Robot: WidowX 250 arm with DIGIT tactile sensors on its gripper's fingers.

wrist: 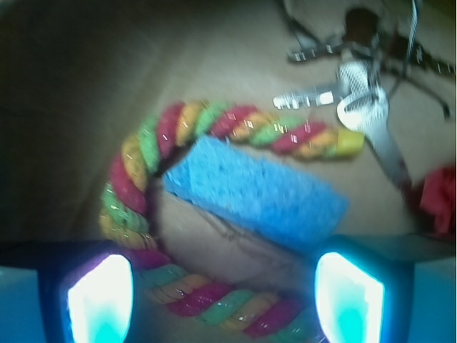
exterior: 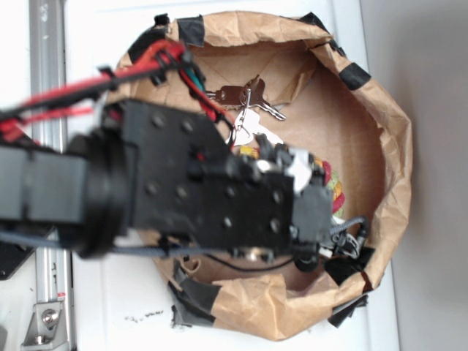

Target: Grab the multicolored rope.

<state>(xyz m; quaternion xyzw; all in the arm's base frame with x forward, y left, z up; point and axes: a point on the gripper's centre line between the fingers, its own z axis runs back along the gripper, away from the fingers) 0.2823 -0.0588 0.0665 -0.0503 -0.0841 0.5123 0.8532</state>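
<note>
The multicolored rope [wrist: 136,179] lies in a U on the brown floor of the paper bag, its red, yellow and green strands twisted together. One leg ends near the keys, and the other leg runs between my fingers [wrist: 100,300]. My gripper [wrist: 225,304] is open, its pads wide apart on either side of that lower leg, and neither pad touches it. In the exterior view the arm covers the left and middle of the bag, and only a small piece of the rope [exterior: 337,187] shows beside the gripper [exterior: 322,219].
A blue sponge [wrist: 260,191] lies inside the rope's U. A bunch of keys [wrist: 360,100] [exterior: 245,95] sits beyond the rope's end, with a red fabric piece [wrist: 439,200] at the right. The crumpled paper bag wall [exterior: 395,146] rings everything.
</note>
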